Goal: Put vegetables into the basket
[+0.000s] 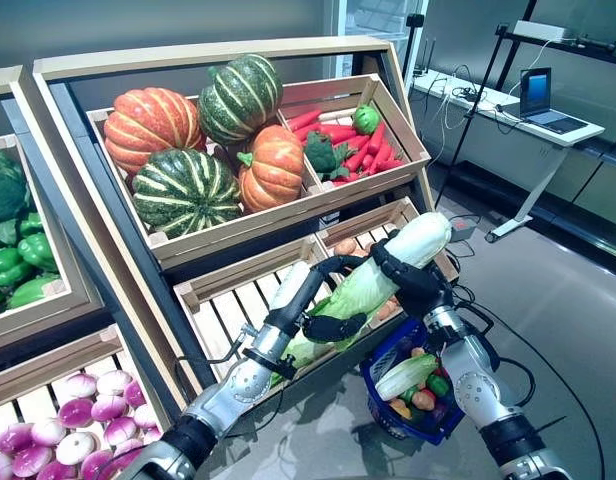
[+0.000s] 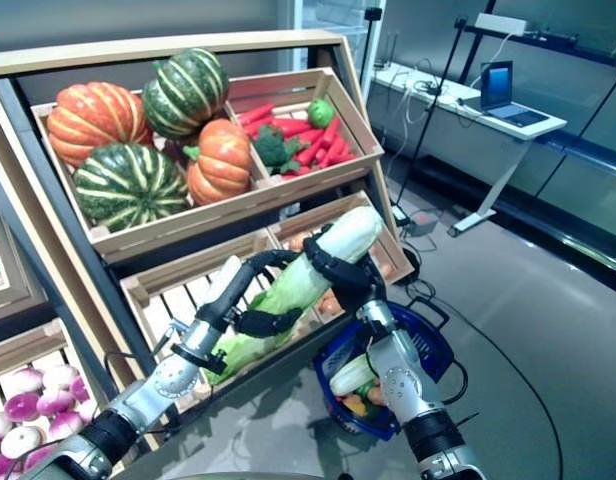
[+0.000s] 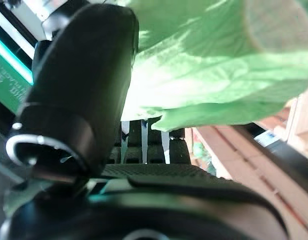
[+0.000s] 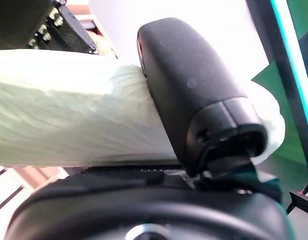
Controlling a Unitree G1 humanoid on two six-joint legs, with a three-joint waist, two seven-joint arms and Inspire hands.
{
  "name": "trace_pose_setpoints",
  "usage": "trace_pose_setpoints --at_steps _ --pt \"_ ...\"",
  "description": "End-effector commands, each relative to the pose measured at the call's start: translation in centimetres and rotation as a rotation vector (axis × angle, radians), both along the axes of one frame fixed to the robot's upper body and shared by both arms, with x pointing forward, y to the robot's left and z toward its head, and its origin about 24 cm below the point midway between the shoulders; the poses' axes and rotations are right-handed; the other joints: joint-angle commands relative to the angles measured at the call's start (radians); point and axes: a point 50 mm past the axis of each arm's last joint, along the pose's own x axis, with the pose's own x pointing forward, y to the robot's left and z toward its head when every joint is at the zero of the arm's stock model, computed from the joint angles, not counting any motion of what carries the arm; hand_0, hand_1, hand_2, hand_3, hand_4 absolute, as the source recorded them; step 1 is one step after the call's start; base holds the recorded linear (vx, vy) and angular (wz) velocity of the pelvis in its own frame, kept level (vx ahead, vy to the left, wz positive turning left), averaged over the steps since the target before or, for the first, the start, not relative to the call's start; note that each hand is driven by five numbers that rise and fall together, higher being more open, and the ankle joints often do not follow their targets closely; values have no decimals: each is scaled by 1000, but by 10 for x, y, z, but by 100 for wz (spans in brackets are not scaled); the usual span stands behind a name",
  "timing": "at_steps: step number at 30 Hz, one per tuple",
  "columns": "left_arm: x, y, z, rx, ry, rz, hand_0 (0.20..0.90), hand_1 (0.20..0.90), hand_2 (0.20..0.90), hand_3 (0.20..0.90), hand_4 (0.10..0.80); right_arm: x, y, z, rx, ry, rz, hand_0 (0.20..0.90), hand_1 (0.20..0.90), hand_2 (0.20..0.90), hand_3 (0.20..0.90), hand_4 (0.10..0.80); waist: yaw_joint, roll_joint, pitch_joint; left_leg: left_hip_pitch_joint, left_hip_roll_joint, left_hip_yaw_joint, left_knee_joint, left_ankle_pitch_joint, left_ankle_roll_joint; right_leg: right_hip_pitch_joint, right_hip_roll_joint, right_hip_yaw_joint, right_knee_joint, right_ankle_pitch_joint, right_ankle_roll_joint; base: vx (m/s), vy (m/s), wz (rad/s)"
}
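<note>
A long napa cabbage point(image 1: 373, 280), white at the stem and green at the leaves, hangs slanted in front of the lower shelf, above a blue basket point(image 1: 374, 372) on the floor. My right hand point(image 1: 413, 285) is curled round its white stem end; its thumb point(image 4: 194, 100) presses across the stalk point(image 4: 69, 125). My left hand point(image 1: 333, 326) grips the leafy lower end, and its thumb point(image 3: 79, 100) lies against the green leaves point(image 3: 204, 65). In the basket lie another cabbage point(image 1: 405, 376) and several small vegetables.
Behind the cabbage is a slatted wooden crate point(image 1: 238, 300). The upper shelf holds pumpkins point(image 1: 188, 190) and a crate of carrots and broccoli point(image 1: 348, 140). Green peppers point(image 1: 13, 265) and purple turnips point(image 1: 78, 420) are at the left. A desk with a laptop point(image 1: 538, 95) stands at the far right.
</note>
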Motion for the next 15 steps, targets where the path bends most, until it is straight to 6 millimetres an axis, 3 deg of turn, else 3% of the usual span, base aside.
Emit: trace_pose_setpoints --at_steps 1,8,15 --pt "6 16 -33 140 165 59 900 900 900 900 800 27 12 136 248 -614 -4 300 300 300 300 400 -5 -2 -3 12 -32 -1 9 -87 42 55 17 -9 2 -53 -27 0 0 0" --pt "-4 38 -57 204 271 144 900 900 900 900 800 27 -3 134 155 -612 -40 300 300 300 300 400 -9 -7 -3 7 -31 6 9 -83 42 47 17 -7 2 -49 -26 0 0 0" --pt "-4 52 -57 183 271 215 900 900 900 900 800 30 -22 121 73 -566 -95 300 300 300 300 400 -11 -9 4 6 -28 14 9 -80 41 44 18 -5 2 -48 -28 0 0 0"
